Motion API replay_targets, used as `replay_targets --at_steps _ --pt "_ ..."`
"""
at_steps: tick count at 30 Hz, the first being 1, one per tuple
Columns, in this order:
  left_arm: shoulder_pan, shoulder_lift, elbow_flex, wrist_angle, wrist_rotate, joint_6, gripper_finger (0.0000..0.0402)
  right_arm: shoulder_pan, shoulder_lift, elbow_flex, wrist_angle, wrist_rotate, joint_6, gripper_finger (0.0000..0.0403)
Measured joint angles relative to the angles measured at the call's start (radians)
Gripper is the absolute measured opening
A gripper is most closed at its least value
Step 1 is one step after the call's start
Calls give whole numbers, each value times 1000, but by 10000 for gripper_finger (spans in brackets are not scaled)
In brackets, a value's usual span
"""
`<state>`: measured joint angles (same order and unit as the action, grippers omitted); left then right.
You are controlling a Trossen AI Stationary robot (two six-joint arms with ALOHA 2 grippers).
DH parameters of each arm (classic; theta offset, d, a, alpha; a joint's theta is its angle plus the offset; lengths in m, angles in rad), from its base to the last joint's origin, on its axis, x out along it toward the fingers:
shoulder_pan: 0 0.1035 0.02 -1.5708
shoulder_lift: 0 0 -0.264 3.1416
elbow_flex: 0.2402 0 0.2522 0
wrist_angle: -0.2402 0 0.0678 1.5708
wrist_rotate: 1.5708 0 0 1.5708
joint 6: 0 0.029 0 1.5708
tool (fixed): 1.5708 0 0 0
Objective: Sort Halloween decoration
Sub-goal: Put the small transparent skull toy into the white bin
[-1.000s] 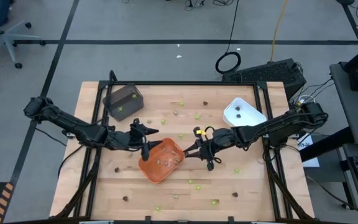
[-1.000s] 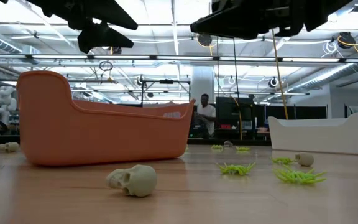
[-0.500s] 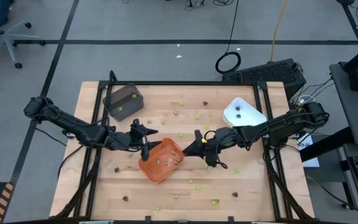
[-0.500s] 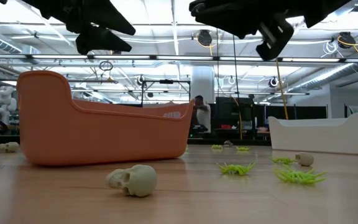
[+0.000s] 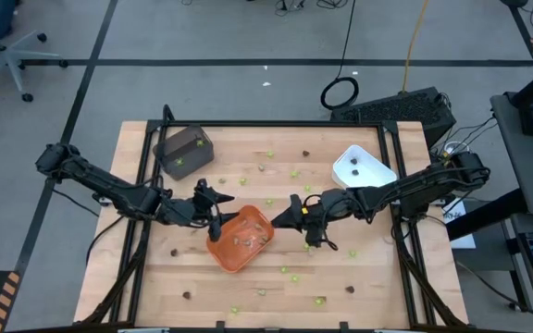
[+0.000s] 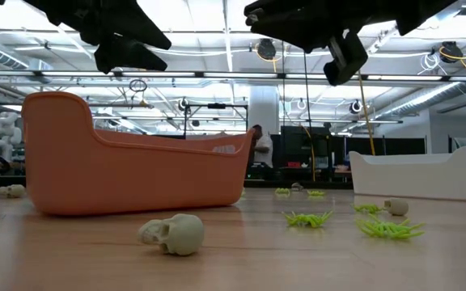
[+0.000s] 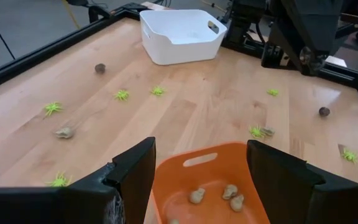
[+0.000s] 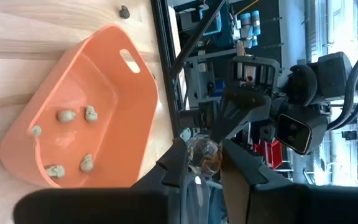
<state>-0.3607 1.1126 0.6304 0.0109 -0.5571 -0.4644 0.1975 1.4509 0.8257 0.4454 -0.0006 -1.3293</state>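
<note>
Centre frame from above, the right gripper (image 5: 290,212) hangs just beside the orange tray (image 5: 240,240), at its right-hand rim. Its fingers are nearly together; from above, whether there is a piece between them cannot be made out. The tray lies left and slightly below the gripper. The left gripper (image 5: 210,211) waits at the tray's upper-left edge, jaws spread wide. Tan-grey skulls (image 8: 73,115) already sit in the tray; lime-green spiders (image 7: 123,94) and a loose skull (image 6: 174,234) are scattered over the table (image 5: 378,277).
</note>
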Motion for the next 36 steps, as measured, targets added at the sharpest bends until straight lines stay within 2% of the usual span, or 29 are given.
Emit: replay_targets --at_steps 6,17,27,36 --pt "0 0 0 0 0 0 248 -2 0 0 0 0 15 47" --pt "0 0 0 -1 0 0 248 -2 0 1 20 -3 231 47" --pt "0 0 0 -5 0 6 248 -1 0 1 21 -6 530 47" --pt "0 38 0 -5 -1 3 248 0 0 1 21 -9 941 47"
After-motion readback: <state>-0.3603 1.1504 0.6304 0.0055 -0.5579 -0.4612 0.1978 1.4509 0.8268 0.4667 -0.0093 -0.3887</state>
